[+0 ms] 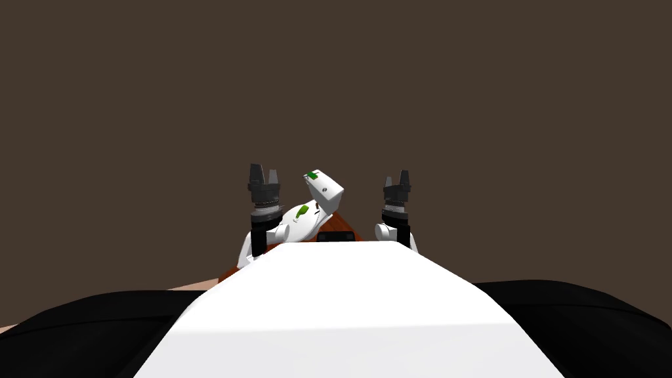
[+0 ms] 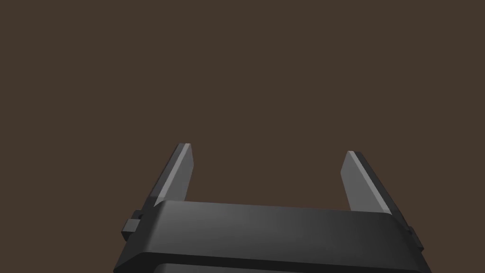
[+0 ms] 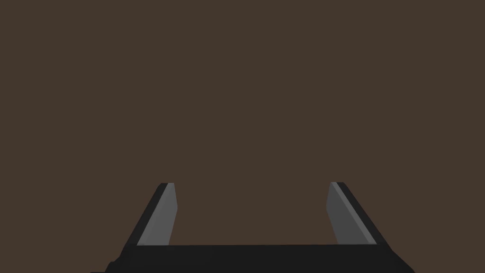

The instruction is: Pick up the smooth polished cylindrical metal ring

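My left gripper (image 1: 264, 176) is raised ahead of me, pointing at a flat dark brown surface (image 1: 328, 79). In the left wrist view the left gripper (image 2: 268, 149) is open, its fingers (image 2: 182, 170) wide apart with nothing between them. My right gripper (image 1: 398, 180) is held up at the same height on the other side. Seen from the right wrist, the right gripper (image 3: 251, 184) is open too, and its fingers (image 3: 163, 213) hold nothing. Both face the same plain brown surface.
Between the two arms lies a white boxy thing (image 1: 325, 189) with small green patches, over a reddish-brown surface (image 1: 342, 224). A small dark block (image 1: 335, 237) sits just below it. Black areas (image 1: 79, 328) spread low on both sides.
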You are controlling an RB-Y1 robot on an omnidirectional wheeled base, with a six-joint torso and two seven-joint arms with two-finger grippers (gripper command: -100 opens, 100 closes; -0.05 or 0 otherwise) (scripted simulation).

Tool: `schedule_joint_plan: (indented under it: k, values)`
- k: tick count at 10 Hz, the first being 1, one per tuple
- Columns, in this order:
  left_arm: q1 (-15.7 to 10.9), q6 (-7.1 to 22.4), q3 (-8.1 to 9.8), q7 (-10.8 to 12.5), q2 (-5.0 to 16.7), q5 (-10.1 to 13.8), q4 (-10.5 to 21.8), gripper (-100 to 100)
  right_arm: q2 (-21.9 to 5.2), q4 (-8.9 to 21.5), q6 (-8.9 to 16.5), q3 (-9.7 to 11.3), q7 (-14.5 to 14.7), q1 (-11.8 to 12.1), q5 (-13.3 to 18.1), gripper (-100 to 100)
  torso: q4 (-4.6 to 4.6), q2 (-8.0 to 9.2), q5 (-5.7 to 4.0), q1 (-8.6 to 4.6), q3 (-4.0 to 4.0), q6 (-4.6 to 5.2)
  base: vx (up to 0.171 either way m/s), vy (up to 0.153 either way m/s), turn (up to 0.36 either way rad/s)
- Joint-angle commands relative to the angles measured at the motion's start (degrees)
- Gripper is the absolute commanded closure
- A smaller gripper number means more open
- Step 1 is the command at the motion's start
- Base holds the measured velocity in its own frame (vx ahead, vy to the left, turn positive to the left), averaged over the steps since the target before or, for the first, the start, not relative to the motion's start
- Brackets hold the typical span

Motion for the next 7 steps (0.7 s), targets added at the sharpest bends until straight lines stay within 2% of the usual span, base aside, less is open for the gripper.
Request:
schedule_joint_plan:
  k: [1,5,6,7]
  values:
    - [-0.4,2.3,-0.33,0.4,2.7,0.2,1.0,-100,0.0,0.0,0.0,0.0,0.0,0.0,0.0,0,0.0,0.0,0.0,0.0,0.0,0.0,-0.009,0.03,-0.075]
    - [-1.5,8.7,-2.4,1.4,8.8,0.5,4.3,-100,0.0,0.0,0.0,0.0,0.0,0.0,0.0,0,0.01,0.03,0.02,0.09,0.01,0.0,-0.016,0.042,-0.093]
    - [-1.5,9.0,-2.4,1.4,8.8,0.5,4.3,-100,0.0,0.0,0.0,0.0,0.0,0.0,0.0,0,0.01,0.03,0.02,0.08,0.02,0.0,-0.014,0.033,-0.032]
    - [-1.8,10.9,-2.99,1.6,10.3,0.5,5.2,-100,0.0,0.0,0.0,0.0,0.0,0.0,0.0,0,0.01,0.02,0.01,0.03,0.02,-0.02,-0.014,0.034,-0.07]
